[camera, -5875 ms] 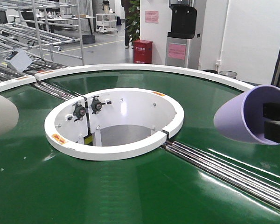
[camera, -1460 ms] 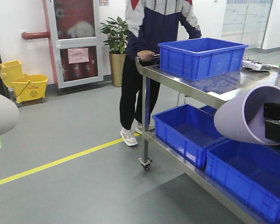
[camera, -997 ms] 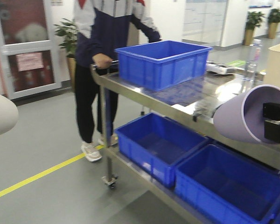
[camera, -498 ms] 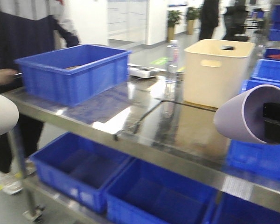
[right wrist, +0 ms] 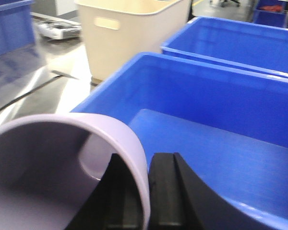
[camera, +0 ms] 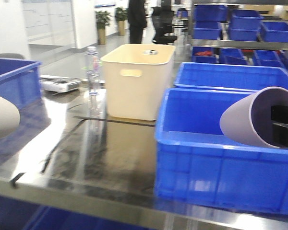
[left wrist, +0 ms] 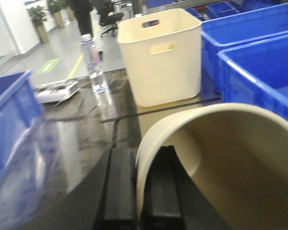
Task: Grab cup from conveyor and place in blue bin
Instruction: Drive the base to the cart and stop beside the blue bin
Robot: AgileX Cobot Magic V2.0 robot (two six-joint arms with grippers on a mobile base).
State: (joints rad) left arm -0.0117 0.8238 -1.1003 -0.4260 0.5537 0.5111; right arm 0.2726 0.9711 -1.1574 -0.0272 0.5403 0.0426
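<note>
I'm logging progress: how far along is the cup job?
Done: both cups are grabbed, the left gripper shut on the cream cup, the right gripper on the lilac cup. In hand: the lilac cup hangs by the blue bin. Left: neither cup is in the bin yet.

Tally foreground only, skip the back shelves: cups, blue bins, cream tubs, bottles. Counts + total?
Cups: 2 (lilac cup, beige cup)
Blue bins: 5 (near bin, rear bin, left bin, two bins under the table)
Cream tub: 1
Water bottle: 1
Total: 9
</note>
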